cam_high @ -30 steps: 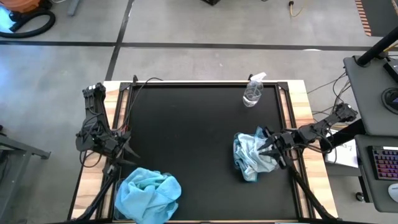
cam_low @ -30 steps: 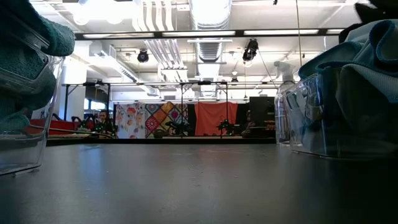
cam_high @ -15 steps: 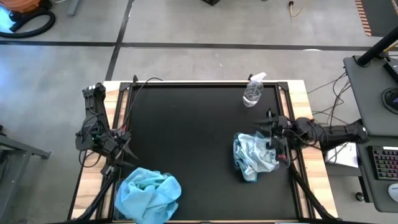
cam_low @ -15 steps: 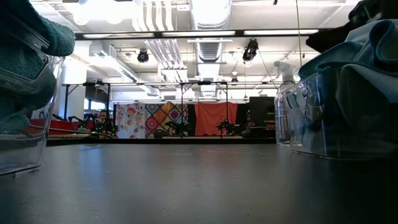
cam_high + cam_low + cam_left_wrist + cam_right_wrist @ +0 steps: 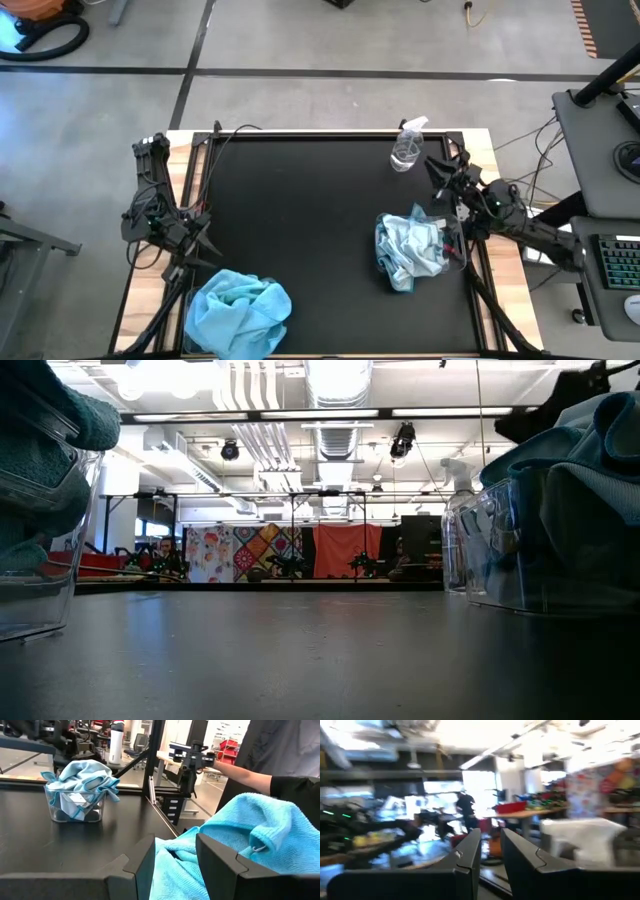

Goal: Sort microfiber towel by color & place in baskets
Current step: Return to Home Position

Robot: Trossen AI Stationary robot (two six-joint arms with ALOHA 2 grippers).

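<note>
The fingers (image 5: 467,862) of the right gripper (image 5: 491,840) are standing a little apart, with only a narrow gap and nothing held between them. This gripper is the thing that is changing. A second ago it was hanging over the pale blue towels (image 5: 410,250). Now it is drawing back toward the far right corner, and it is passing near the spray bottle (image 5: 407,150).

The left gripper (image 5: 200,240) is waiting at the left edge with its fingers (image 5: 142,865) apart and also empty.

The pale blue towels are lying heaped in the clear basket (image 5: 75,812) on the right side. The turquoise towels (image 5: 240,308) are filling the other basket (image 5: 40,600) at the near left. No loose towel is showing on the counter (image 5: 300,210), so we are judging that the sorting is finished and that only the retreat of the right arm is left.

The black counter surface is looking flat and dull, with wooden strips along its edges. Around it a grey concrete floor (image 5: 300,40) is showing. In the low view a large workshop is stretching behind, with ceiling ducts (image 5: 335,390) and colourful patterned hangings (image 5: 250,550) on the far wall. In the left wrist view a person's arm (image 5: 245,772) is reaching in beyond the counter.
</note>
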